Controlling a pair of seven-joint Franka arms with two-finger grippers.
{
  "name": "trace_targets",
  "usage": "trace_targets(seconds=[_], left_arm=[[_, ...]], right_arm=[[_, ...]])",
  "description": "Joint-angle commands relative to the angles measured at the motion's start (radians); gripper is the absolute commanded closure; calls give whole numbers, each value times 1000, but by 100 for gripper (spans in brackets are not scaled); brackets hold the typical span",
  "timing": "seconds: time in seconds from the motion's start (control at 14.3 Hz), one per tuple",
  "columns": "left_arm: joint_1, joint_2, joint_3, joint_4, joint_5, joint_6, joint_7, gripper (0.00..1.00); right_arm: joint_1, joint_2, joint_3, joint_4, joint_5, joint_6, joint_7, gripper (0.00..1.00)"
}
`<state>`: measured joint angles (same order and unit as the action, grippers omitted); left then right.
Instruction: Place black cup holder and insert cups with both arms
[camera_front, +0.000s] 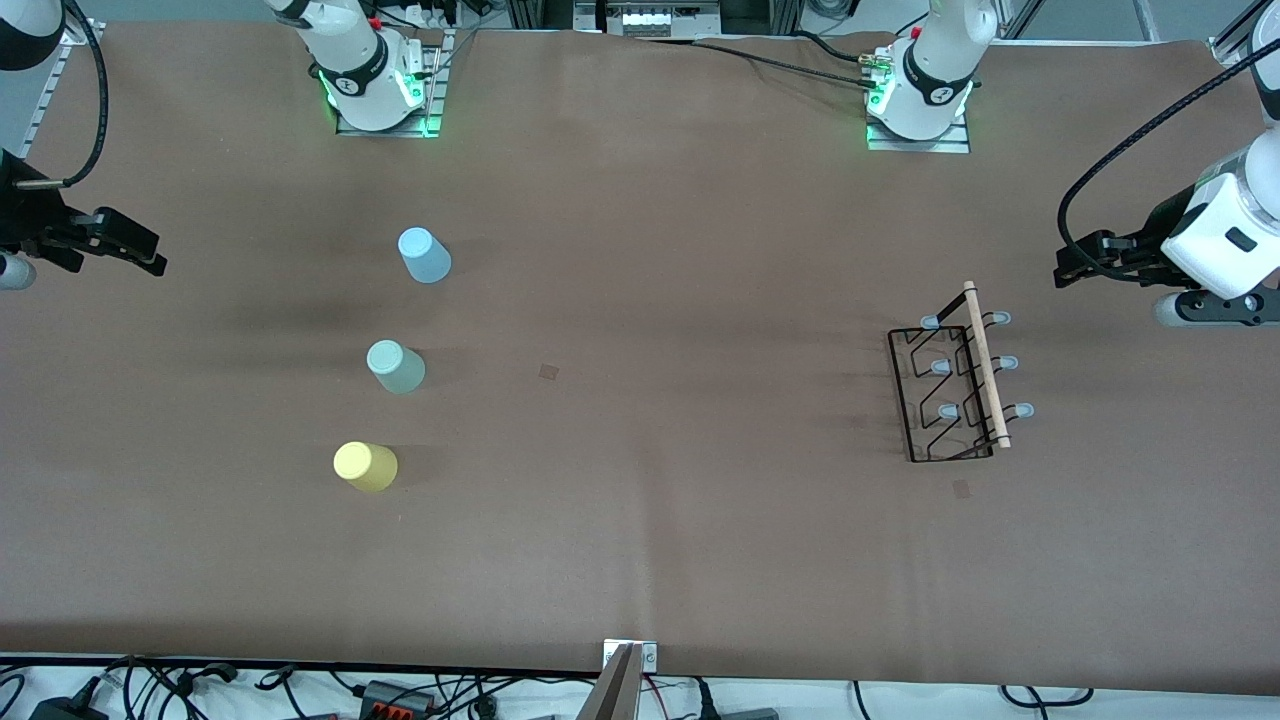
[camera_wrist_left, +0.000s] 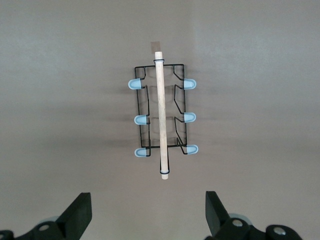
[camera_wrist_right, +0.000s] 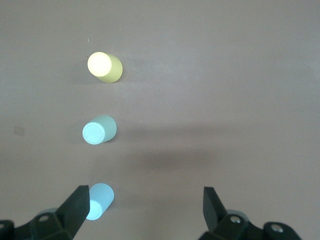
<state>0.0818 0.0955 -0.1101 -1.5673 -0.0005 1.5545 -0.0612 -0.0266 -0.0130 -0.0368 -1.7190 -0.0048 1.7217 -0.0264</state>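
Your black cup holder (camera_front: 955, 385) stands on the brown table (camera_front: 650, 520) toward the left arm's end, its wooden rod (camera_front: 987, 365) along the top. Three cups stand upside down in a row toward the right arm's end: light blue cup (camera_front: 424, 255) farthest from the front camera, mint green cup (camera_front: 395, 366) between, yellow cup (camera_front: 365, 466) nearest. Your left gripper (camera_front: 1075, 262) hangs up in the air by the holder, jaws spread wide. Your right gripper (camera_front: 150, 258) hangs at the cups' end of the table, jaws likewise spread.
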Motion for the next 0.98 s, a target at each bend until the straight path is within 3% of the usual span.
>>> trace_targets(seconds=[0.0,0.7,0.91], left_arm=[[13,-16,-10,-16,14,-1,-3,0],[15,6,0,-16,16,12,7,0],[15,45,-9,-71,31,140,12,0]], right_arm=[[-6,-19,8,-10,0,-8,-7,0],[-6,1,9,-10,0,-11,-3,0],[3,51,14,-8,0,-2,2,0]])
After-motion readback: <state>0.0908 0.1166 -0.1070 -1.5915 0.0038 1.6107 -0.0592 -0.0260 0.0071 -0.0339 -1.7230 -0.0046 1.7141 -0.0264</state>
